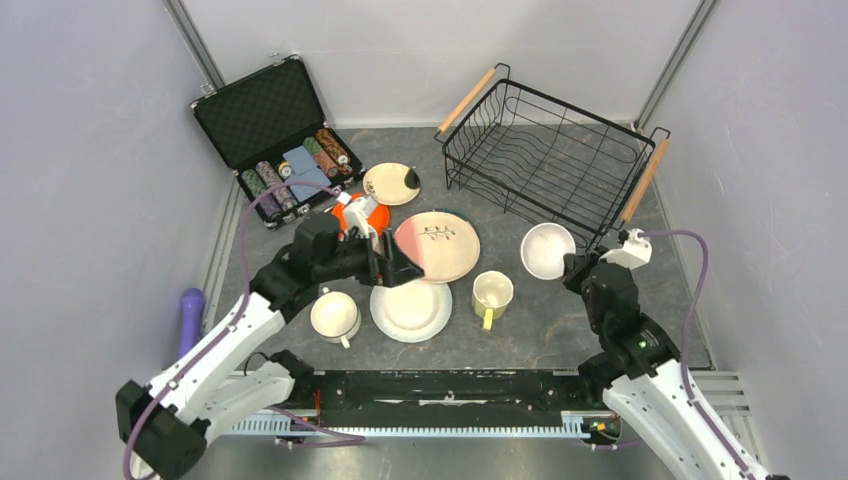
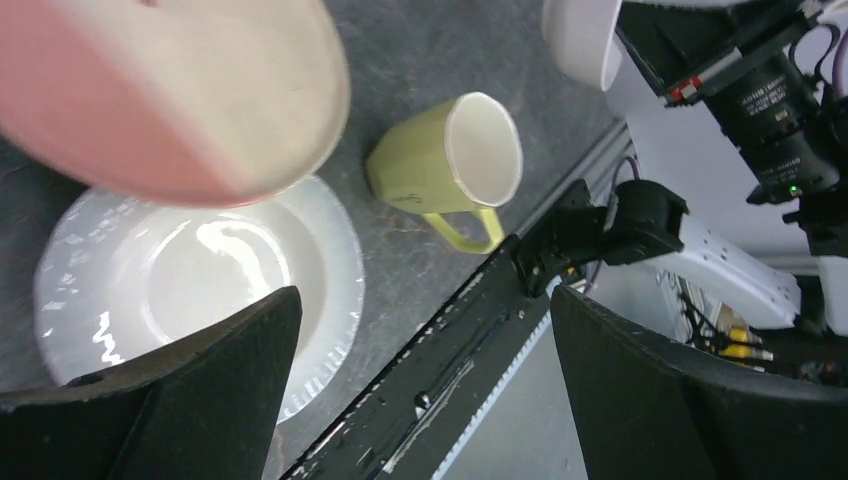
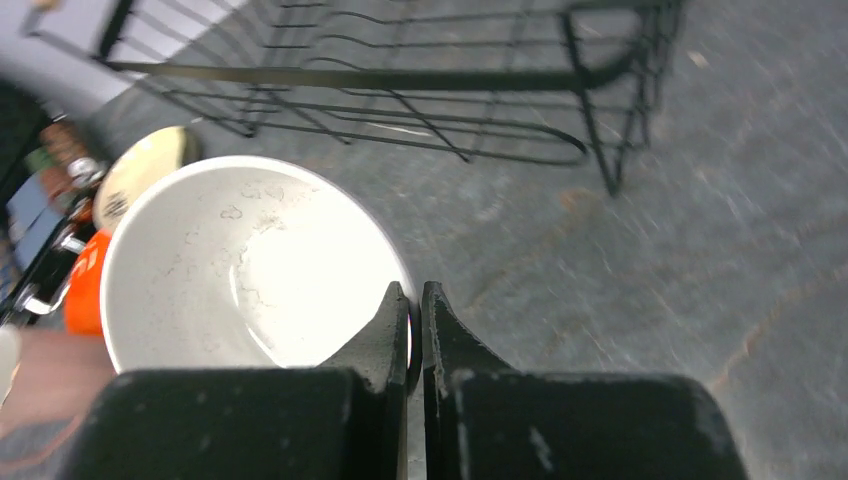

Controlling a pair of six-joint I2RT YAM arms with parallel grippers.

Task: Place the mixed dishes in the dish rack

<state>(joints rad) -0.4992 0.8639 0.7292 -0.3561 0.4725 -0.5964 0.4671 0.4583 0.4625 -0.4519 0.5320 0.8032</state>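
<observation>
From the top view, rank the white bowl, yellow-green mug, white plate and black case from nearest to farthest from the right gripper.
1. White bowl, at the right gripper.
2. Yellow-green mug, to its left.
3. White plate, further left.
4. Black case, far-left corner.

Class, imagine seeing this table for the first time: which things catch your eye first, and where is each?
The empty black wire dish rack stands at the back right, with the pink-cream plate lying mid-table. The right gripper pinches the rim of the small white bowl just in front of the rack. The left gripper hangs open beside the plate's left edge.
</observation>
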